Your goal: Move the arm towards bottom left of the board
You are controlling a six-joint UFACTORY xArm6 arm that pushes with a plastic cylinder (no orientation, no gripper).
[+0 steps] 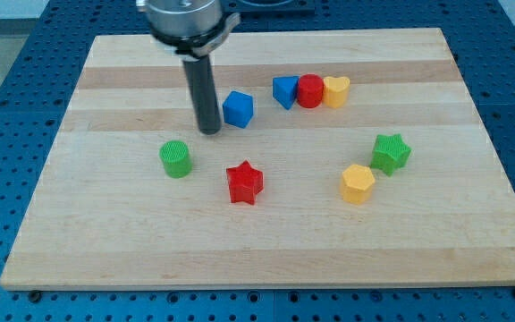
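Note:
My tip [210,131] rests on the wooden board [105,241], left of centre in the upper half. The blue cube [238,109] sits just to the tip's right, close to it. The green cylinder [176,159] lies below and left of the tip. The red star [244,182] lies below and right of the tip. The board's bottom-left corner is far from the tip, down and to the left.
A row of three touching blocks sits at upper right: a blue triangle-like block [283,91], a red cylinder [309,91] and a yellow heart [335,90]. A green star [390,153] and a yellow hexagon [358,183] lie at the right.

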